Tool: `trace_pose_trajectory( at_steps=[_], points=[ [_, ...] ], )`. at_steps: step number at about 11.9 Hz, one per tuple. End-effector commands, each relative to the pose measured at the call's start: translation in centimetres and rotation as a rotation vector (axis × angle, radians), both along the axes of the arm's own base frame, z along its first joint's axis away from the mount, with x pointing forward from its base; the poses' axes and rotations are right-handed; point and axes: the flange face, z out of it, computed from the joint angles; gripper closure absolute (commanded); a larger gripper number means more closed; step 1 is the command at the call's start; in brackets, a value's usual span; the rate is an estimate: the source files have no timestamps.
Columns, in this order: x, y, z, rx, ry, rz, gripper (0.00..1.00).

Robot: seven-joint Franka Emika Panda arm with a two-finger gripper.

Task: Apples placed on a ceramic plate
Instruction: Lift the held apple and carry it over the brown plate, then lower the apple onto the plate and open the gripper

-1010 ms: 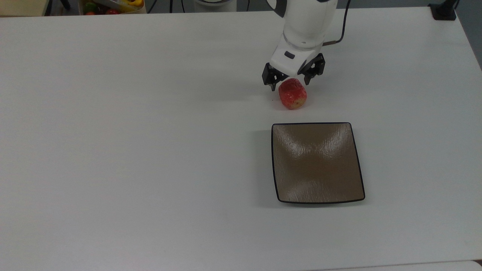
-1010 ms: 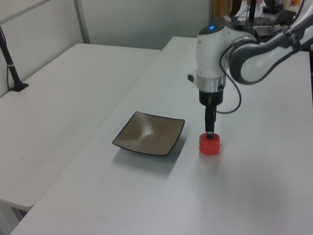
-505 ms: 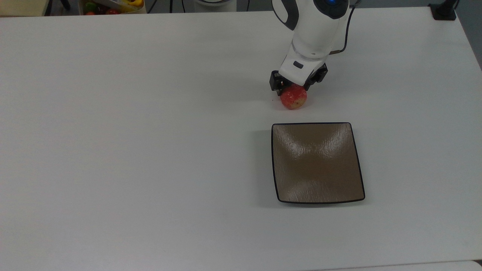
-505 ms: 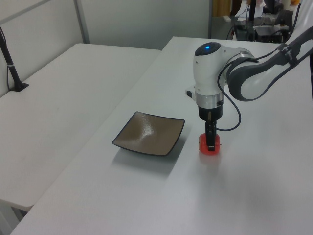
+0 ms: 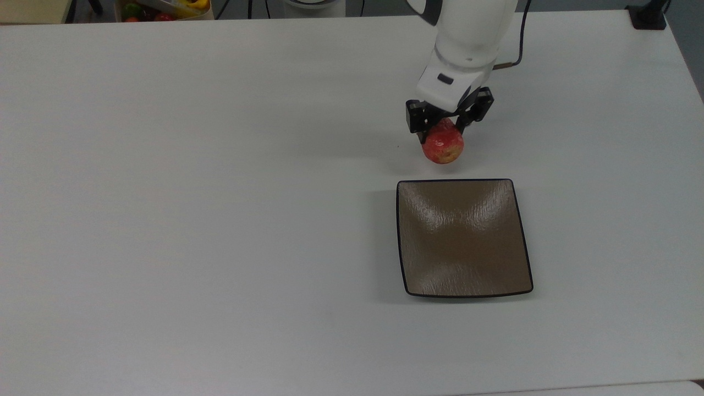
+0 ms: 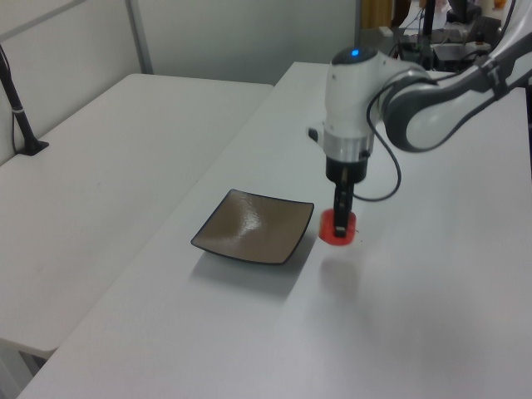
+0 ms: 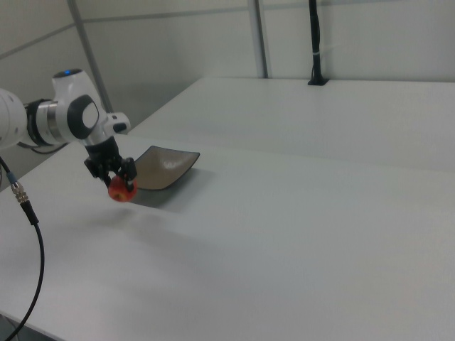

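Observation:
The small red apple [image 5: 443, 146] with a yellowish patch hangs above the white table, held between the black fingers of my gripper [image 5: 446, 131], which is shut on it. In the left view the apple [image 6: 338, 228] is clear of the tabletop, its shadow below it, just right of the plate. The square brown plate [image 5: 463, 237] with a thin dark rim lies bare on the table, just below the apple in the top view. In the right view the apple [image 7: 121, 190] hangs under the gripper [image 7: 118, 179], left of the plate [image 7: 165, 166].
The white table [image 5: 220, 192] is wide around the plate. A container of coloured fruit [image 5: 162, 8] sits beyond the far edge at the top view's upper left. A black post [image 5: 649, 14] stands at the far right corner. A cable [image 7: 32, 270] trails from the arm.
The gripper came down around the apple, shut on it, then lifted it off the table and carried it slightly toward the plate.

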Motion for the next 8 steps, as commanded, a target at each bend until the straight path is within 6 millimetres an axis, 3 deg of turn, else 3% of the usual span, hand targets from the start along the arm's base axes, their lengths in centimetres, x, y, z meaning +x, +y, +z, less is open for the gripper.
trace_pose_trajectory(
  at_steps=[1, 2, 4, 6, 7, 8],
  points=[
    [1.3, 0.4, 4.8, 0.045, -0.107, -0.021, 0.55],
    [2.5, 0.6, 5.8, 0.087, -0.175, -0.036, 0.55],
    [4.7, 0.8, 3.8, 0.086, -0.236, -0.066, 0.54],
    [6.7, 0.8, 1.2, 0.064, -0.291, -0.092, 0.45],
    [7.0, 1.0, 0.1, 0.053, -0.308, -0.103, 0.32],
    [7.2, 1.1, -0.8, 0.031, -0.316, -0.093, 0.12]
  ],
)
